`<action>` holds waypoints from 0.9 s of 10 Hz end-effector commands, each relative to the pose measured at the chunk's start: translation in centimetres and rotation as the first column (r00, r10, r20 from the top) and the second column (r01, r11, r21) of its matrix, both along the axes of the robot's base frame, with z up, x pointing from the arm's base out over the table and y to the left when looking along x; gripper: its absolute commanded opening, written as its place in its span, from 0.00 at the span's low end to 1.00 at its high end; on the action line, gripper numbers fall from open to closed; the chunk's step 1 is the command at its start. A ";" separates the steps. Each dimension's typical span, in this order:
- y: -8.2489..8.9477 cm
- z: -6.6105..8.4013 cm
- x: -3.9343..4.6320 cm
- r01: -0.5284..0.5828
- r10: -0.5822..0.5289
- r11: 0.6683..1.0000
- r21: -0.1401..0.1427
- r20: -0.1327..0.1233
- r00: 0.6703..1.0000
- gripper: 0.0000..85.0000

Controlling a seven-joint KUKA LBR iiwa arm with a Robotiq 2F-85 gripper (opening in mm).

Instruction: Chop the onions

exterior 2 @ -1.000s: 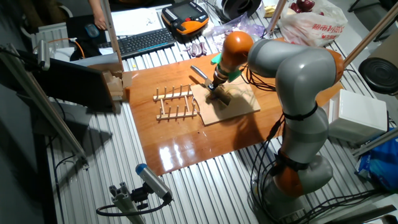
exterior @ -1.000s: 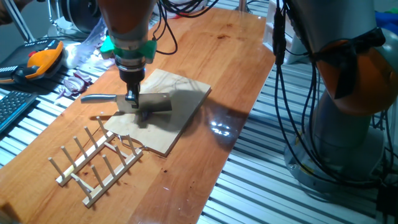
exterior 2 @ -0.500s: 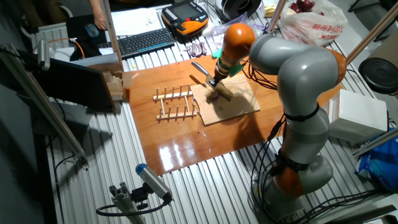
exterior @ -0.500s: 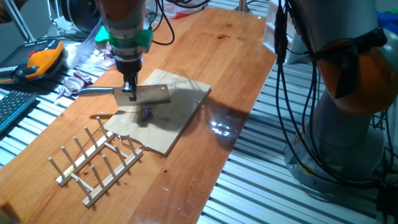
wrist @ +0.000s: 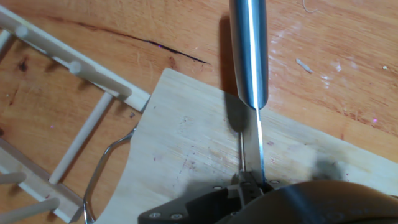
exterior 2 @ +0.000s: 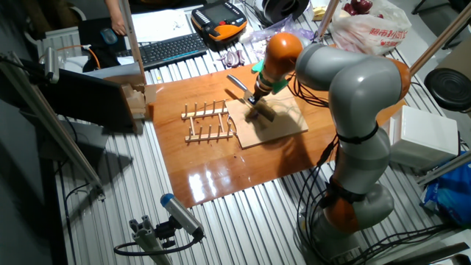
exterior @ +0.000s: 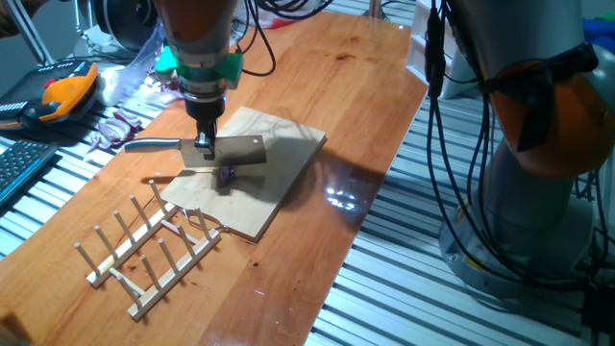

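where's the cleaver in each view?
One fixed view: cleaver left of centre, above the cutting board, held by the pincer.
Other fixed view: cleaver upper centre.
Hand view: cleaver top centre, edge-on.
Shared landmark: the cutting board.

A wooden peg rack (exterior: 144, 252) lies just beside the wooden board (exterior: 274, 187) on the table (exterior: 356, 86).

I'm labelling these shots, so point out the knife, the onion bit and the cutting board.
knife (exterior: 238, 149), one fixed view, on the flat blade.
onion (exterior: 228, 176), one fixed view, on the purple bit under the blade.
board (exterior: 279, 168), one fixed view, on bare wood right of the blade.
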State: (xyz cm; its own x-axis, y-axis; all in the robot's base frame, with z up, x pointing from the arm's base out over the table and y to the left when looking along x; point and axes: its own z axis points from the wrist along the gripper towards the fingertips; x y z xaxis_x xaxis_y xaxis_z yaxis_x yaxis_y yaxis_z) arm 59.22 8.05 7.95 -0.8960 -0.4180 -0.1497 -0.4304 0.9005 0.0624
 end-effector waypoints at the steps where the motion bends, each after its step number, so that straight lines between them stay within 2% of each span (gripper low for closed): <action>1: 0.0 -0.1 -0.03 -0.001 0.001 1.000 0.000 0.000 1.000 0.00; 4: -0.1 -0.8 -0.31 0.001 -0.001 1.000 0.008 0.012 1.000 0.00; 7: 0.2 -1.7 -0.09 0.003 -0.004 1.000 0.022 0.034 0.999 0.00; 8: 0.4 -1.9 -0.02 0.004 -0.004 1.000 0.022 0.037 0.999 0.00; 9: 0.5 -1.6 0.12 0.002 -0.003 1.000 0.022 0.026 1.000 0.00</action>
State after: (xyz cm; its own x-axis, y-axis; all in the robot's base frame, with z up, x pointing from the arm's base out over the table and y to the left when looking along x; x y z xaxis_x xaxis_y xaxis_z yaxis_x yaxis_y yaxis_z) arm 59.47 8.44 6.52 -0.8935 -0.4110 -0.1810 -0.4286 0.9008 0.0702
